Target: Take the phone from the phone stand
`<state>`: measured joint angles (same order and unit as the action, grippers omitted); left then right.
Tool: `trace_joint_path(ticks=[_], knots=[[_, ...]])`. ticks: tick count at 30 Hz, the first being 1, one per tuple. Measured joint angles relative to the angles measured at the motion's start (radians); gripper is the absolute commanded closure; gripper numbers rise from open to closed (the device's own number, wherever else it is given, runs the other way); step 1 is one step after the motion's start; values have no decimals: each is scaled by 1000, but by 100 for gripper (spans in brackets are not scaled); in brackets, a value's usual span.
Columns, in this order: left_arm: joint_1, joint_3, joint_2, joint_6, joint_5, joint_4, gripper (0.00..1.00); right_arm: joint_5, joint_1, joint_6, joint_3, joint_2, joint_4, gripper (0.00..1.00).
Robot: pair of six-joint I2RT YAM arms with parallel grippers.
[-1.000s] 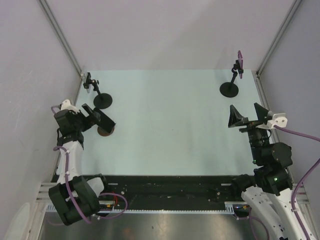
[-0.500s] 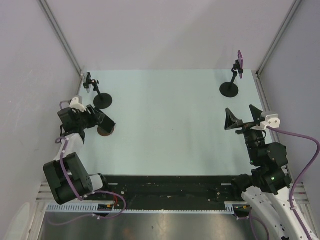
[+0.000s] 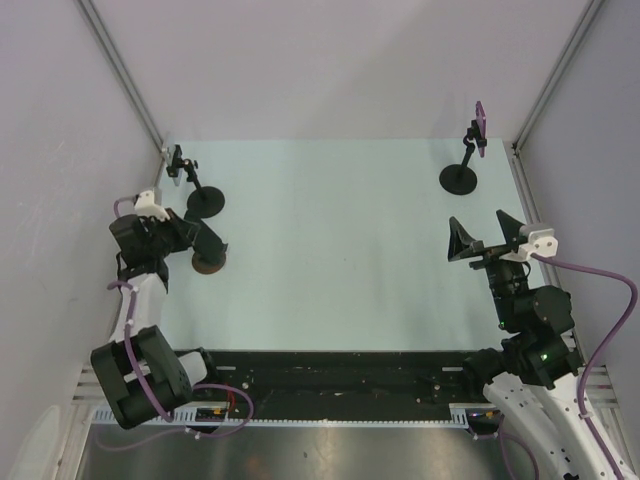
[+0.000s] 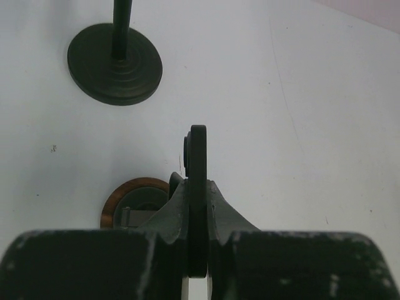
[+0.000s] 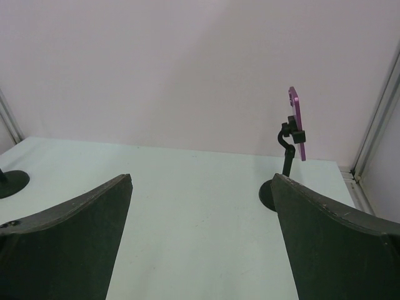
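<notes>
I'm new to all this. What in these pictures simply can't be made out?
- Dark phone: left wrist view shows it edge-on, so its screen is hidden; tiny in the top view.
- Left stand: left wrist view cuts off its top; what it holds is too small in the top view.
- Brown disc: partly hidden behind the left gripper.

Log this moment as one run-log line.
left gripper: jaws shut on dark phone, by brown disc | right gripper: jaws open, apart from purple phone | phone: on phone stand
</notes>
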<state>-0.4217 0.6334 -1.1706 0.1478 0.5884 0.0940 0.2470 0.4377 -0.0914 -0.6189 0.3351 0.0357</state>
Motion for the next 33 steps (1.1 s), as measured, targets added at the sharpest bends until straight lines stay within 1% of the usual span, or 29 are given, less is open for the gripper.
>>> trace_joint_path(ticks=[6,11,15,17,22,28,30,33], knots=[[0,1,93,6,-13,0,100,-27,4,1,0,1,5,0],[2,23,163,48,-21,-28,100,-84,6,10,0,19,19,0],[34,50,196,116,-23,-51,100,-159,6,33,-2,58,21,0],[72,58,212,157,-25,-55,99,-209,6,54,-7,87,18,0],[235,76,236,261,-23,-60,100,-382,6,127,-48,197,2,0],[437,103,214,389,-9,-65,100,-589,8,234,-83,344,-2,0],[514,118,193,424,-6,-67,100,-632,11,277,-87,394,-3,0],[624,138,161,465,-9,-75,100,-656,15,316,-91,448,-23,0]])
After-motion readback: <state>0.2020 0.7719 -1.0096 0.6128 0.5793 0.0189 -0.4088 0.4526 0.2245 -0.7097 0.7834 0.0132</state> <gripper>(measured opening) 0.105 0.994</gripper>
